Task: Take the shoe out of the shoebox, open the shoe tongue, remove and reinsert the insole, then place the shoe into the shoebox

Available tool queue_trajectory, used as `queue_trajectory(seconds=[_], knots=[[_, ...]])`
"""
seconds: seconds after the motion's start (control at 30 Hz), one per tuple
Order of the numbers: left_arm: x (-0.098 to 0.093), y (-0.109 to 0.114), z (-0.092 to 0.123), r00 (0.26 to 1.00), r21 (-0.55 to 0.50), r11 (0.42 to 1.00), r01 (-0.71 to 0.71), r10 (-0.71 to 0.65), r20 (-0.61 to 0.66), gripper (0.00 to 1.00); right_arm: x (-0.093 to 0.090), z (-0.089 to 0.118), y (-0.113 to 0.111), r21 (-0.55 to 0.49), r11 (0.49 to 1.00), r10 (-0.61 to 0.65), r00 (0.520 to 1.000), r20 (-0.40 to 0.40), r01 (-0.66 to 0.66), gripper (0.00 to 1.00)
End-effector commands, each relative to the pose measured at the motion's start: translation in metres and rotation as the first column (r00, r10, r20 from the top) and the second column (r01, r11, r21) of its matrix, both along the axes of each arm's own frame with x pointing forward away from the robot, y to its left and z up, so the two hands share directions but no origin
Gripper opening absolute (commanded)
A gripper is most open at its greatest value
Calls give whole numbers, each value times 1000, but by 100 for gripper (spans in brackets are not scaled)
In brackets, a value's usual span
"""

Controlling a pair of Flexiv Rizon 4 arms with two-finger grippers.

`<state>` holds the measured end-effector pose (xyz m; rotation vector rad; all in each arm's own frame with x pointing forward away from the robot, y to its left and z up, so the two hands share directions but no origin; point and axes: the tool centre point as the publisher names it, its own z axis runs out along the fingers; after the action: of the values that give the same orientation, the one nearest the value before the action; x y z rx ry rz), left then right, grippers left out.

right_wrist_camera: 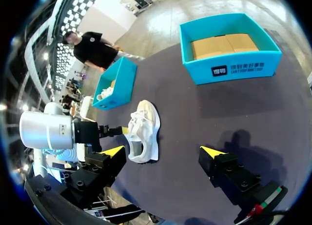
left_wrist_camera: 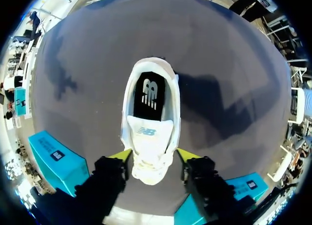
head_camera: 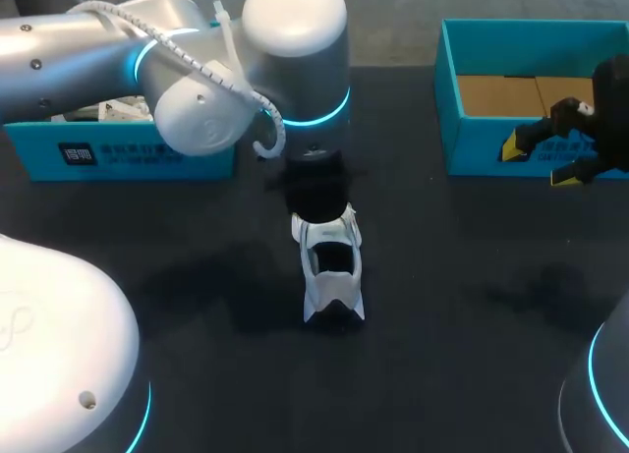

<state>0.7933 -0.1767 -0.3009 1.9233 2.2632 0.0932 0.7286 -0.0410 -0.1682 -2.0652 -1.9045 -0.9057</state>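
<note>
Taking the shoe [head_camera: 331,266] as dial centre in the head view, twelve pointing away from the robot: bare table [head_camera: 442,296] lies open from three through six to nine, leaving the heel end and both flanks reachable. At twelve the left arm [head_camera: 197,70] and left gripper [head_camera: 316,193] hang over the toe end. A blue box [head_camera: 118,153] stands at ten, the shoebox [head_camera: 491,148] at two, with the right gripper [head_camera: 539,163], fingers spread wide, just before its near wall.
</note>
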Motion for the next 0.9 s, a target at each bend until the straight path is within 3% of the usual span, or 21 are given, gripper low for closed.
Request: queue_trajectory(seconds=[0.03, 0.77, 0.9], knots=[[0, 1, 0, 1000, 0, 1000, 1, -1, 2, 100, 0, -1, 1, -2, 1000, -2, 1000, 0, 2, 100], [0, 1, 0, 1000, 0, 1000, 1, -1, 2, 100, 0, -1, 1, -2, 1000, -2, 1000, 0, 2, 100], [-17, -1, 9, 986, 13, 986, -168, 168, -19, 100, 0, -1, 1, -2, 1000, -2, 1000, 0, 2, 100]])
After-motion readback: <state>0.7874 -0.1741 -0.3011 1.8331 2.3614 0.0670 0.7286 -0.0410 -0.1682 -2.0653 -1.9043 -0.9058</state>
